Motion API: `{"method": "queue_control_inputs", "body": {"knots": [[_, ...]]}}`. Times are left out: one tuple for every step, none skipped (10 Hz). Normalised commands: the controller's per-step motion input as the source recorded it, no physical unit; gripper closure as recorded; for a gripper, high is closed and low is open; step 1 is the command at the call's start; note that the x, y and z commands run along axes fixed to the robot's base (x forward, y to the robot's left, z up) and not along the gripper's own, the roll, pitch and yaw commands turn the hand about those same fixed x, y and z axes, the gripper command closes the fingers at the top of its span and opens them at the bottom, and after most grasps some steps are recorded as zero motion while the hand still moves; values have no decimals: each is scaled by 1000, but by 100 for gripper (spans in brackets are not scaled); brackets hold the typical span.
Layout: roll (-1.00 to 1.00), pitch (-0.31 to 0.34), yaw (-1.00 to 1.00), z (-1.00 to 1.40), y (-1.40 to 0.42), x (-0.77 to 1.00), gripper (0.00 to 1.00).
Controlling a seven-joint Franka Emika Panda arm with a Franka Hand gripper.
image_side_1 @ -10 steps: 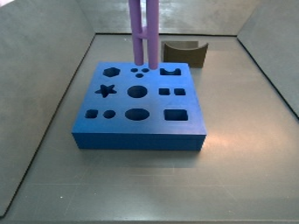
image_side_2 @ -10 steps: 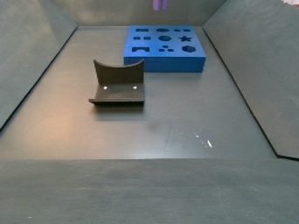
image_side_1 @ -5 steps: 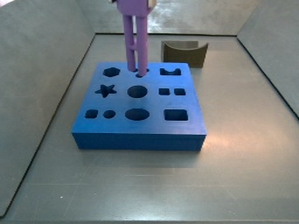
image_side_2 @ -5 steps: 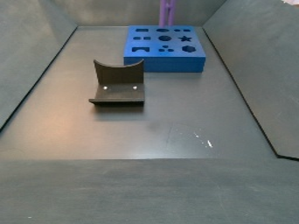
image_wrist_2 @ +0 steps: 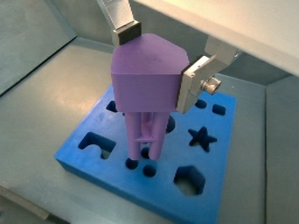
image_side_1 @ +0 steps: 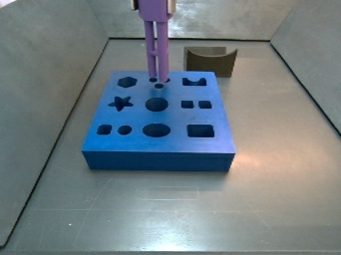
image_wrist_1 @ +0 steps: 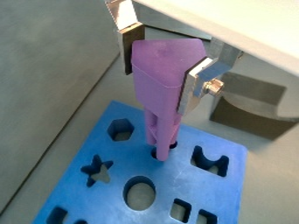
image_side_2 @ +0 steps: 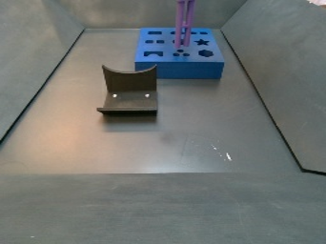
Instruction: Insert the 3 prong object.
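The purple 3 prong object hangs upright over the far part of the blue block. My gripper is shut on its wide head, with a silver finger on each side in both wrist views. The prong tips are at the group of three small round holes next to the hexagon hole. I cannot tell whether they are inside the holes. The piece and the block also show in a side view. The gripper is above the frame in one side view.
The dark brown curved block lies on the grey floor apart from the blue block, and shows behind it in a side view. Grey walls enclose the floor. The block has star, round, square and arch holes.
The gripper has lowered the purple piece towards the blue block, and the prong tips now reach the three small holes. The brown block has not moved.
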Motion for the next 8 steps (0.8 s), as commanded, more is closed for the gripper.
{"method": "queue_control_inputs", "body": {"knots": [[-30, -11, -949, -297, 54, 46, 100], [0, 0, -1000, -349, 0, 37, 100], [0, 0, -1000, -366, 0, 3, 100], [0, 0, -1000, -369, 0, 0, 100], [0, 0, -963, -297, 69, 9, 100], [13, 10, -440, -126, 363, 0, 100], [70, 33, -246, -149, 309, -17, 100], [86, 0, 0, -140, 343, -249, 100]]}}
